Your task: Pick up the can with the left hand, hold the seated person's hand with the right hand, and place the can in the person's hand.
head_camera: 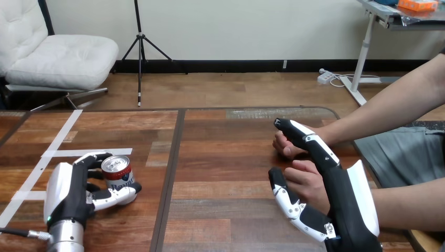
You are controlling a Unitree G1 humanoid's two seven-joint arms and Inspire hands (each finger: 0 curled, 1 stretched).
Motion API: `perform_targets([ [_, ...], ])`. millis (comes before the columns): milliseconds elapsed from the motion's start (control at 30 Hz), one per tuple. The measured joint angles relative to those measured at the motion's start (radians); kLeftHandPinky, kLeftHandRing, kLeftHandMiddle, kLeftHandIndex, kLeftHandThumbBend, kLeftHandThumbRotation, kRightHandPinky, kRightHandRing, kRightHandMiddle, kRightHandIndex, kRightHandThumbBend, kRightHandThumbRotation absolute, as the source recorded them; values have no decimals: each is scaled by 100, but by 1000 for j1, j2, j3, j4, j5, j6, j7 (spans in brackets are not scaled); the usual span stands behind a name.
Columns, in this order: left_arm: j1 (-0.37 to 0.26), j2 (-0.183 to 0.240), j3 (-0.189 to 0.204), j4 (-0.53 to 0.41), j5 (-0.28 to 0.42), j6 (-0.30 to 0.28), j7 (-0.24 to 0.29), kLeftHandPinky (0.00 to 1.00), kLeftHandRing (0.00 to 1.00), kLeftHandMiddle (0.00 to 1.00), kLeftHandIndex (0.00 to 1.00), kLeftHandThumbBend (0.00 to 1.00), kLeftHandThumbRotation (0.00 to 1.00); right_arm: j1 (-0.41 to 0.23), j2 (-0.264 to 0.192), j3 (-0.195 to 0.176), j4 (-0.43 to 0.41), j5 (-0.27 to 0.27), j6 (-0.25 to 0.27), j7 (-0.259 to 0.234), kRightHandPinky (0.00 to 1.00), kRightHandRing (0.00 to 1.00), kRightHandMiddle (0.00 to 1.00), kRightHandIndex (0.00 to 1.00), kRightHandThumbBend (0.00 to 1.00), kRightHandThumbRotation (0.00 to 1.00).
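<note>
At 8 o'clock on the desk (225,157), the left hand (71,191) curls round the can (116,170). Wide wood lies between. By the 4 o'clock edge, the right hand (343,194), fingers straight, touches the person's hand (309,181).

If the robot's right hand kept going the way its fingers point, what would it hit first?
Probably nothing: the right hand points away and slightly left, its fingertips beyond the person's farther hand; ahead lies bare table up to its far edge. Depth is uncertain.
</note>
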Motion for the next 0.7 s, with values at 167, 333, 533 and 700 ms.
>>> perform_targets([
  [167,-11,-3,-8,22,7,0,5,48,64,70,69,83,22,1,0,0,0,0,0,2,86,86,84,82,26,0],
  [333,-22,-5,-18,38,19,0,13,47,64,71,70,84,24,2,1,0,-3,-1,2,3,86,85,84,82,26,0],
  [533,-37,-6,-32,50,25,5,20,48,66,73,71,84,24,7,1,0,-8,-2,6,3,86,85,84,82,27,0],
  [700,-50,-8,-46,57,34,15,23,49,68,74,72,85,23,12,1,-1,-8,-2,7,3,85,85,84,82,27,0],
])
